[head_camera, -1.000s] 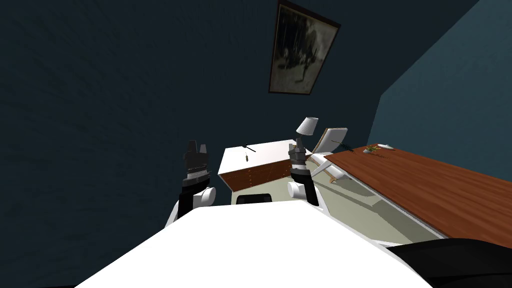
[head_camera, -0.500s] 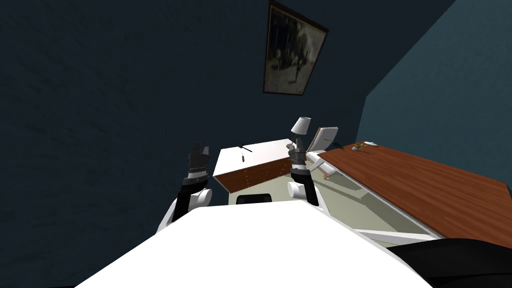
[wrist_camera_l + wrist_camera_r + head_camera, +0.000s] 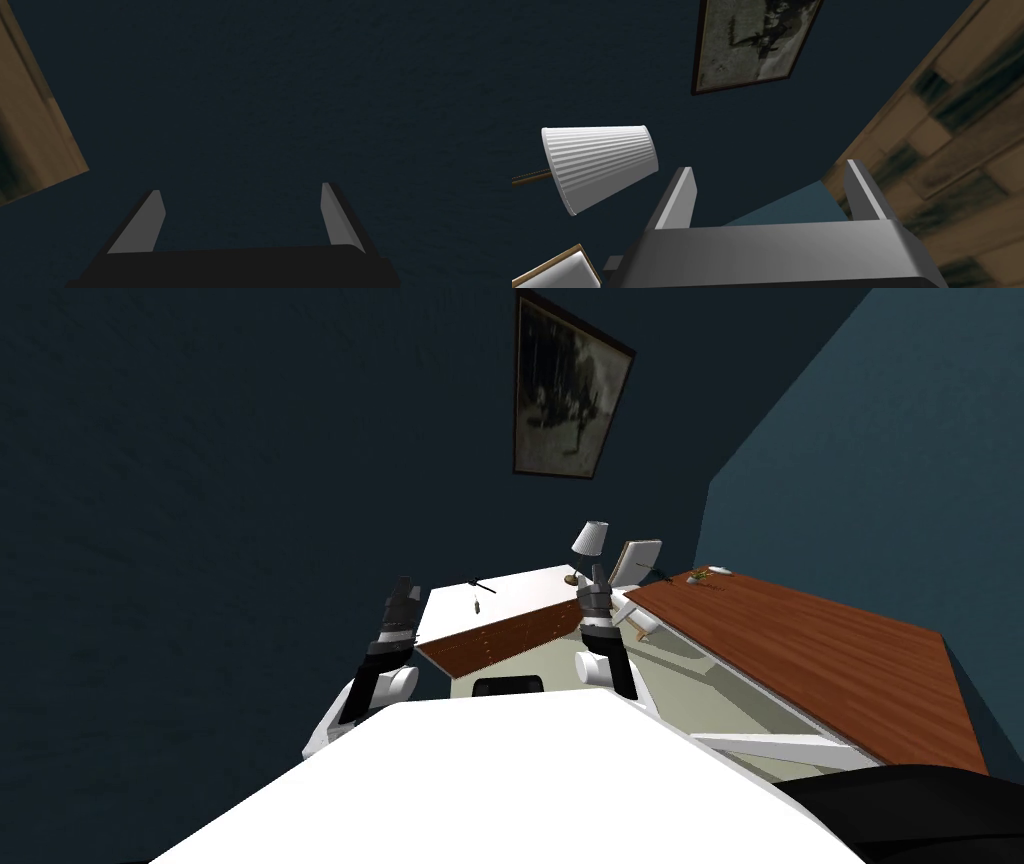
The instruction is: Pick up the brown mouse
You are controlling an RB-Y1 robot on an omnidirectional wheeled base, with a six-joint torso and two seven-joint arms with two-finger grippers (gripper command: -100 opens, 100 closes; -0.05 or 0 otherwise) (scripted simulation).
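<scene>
1. Left gripper: I read it raised, off the left side of the white-topped cabinet, in front of the dark wall. In the left wrist view, the left gripper has its two fingers standing about a third of the frame apart, which is the wide setting. There is nothing between them and they touch nothing.

2. Right gripper: I read it raised at the right end of the cabinet, between that cabinet and the wooden desk. In the right wrist view, the right gripper is also spread wide, with the gap between its blades bare. It holds nothing and touches nothing. The ribbed white lamp shade sits just beside one finger, apart from it. The framed picture hangs on the wall beyond.

3. Brown mouse: I take the small brownish item on the cabinet's white top to be this, though it is too small to confirm. It lies near the front edge, above the brown drawer front, near a slim dark object. It lies between the two grippers and apart from both.

4. Desk: a small plant and a small white object sit at the far end.
</scene>
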